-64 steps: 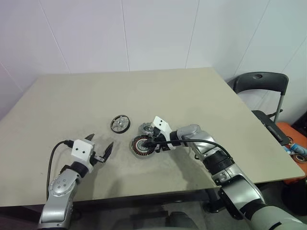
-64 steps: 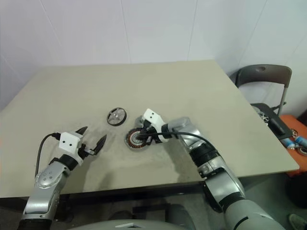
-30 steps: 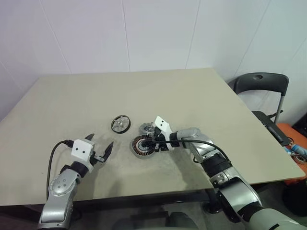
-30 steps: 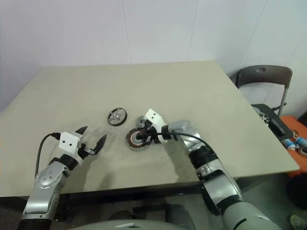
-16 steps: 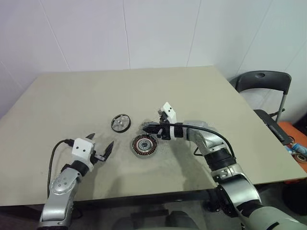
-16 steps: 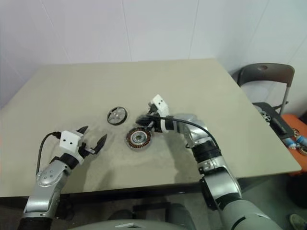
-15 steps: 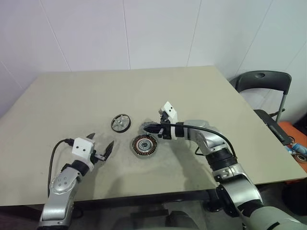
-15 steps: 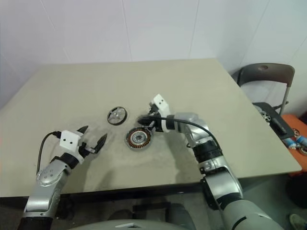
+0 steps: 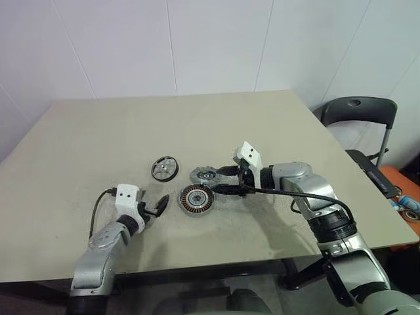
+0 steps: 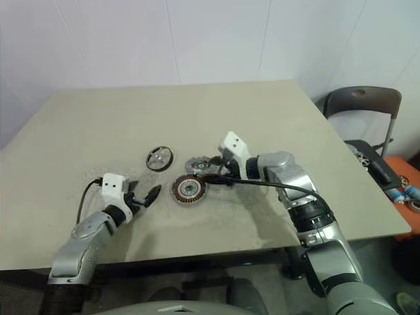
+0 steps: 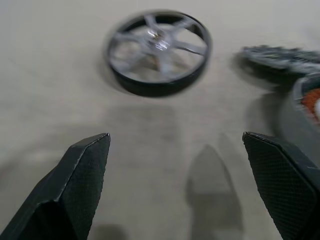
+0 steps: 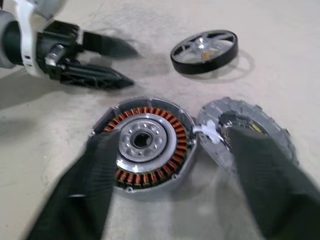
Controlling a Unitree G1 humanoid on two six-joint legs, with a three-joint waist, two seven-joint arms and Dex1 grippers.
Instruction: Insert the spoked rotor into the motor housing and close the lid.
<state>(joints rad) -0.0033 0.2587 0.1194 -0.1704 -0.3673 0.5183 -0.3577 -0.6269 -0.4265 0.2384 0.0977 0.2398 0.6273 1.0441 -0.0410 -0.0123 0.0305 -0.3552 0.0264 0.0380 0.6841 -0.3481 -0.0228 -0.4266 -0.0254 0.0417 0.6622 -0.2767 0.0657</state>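
The spoked rotor (image 9: 165, 168) lies flat on the table, left of the other parts. The motor housing (image 9: 197, 199) sits nearer the front edge, its copper windings facing up and its cup empty. The lid (image 9: 205, 175) lies just behind it, touching or nearly touching its rim. My right gripper (image 9: 221, 181) hangs open to the right of housing and lid, pointing left, with nothing between its fingers. My left gripper (image 9: 152, 206) is open and empty, low over the table left of the housing. The left wrist view looks past its fingers at the rotor (image 11: 157, 52).
The beige table (image 9: 262, 125) has bare surface all around the three parts. A dark chair (image 9: 357, 115) stands beyond the right edge, with orange and blue items (image 9: 405, 197) on the floor near it.
My right gripper has let go at the housing, lifted, drawn back to the right and opened. My left gripper has moved right toward the housing and rolled.
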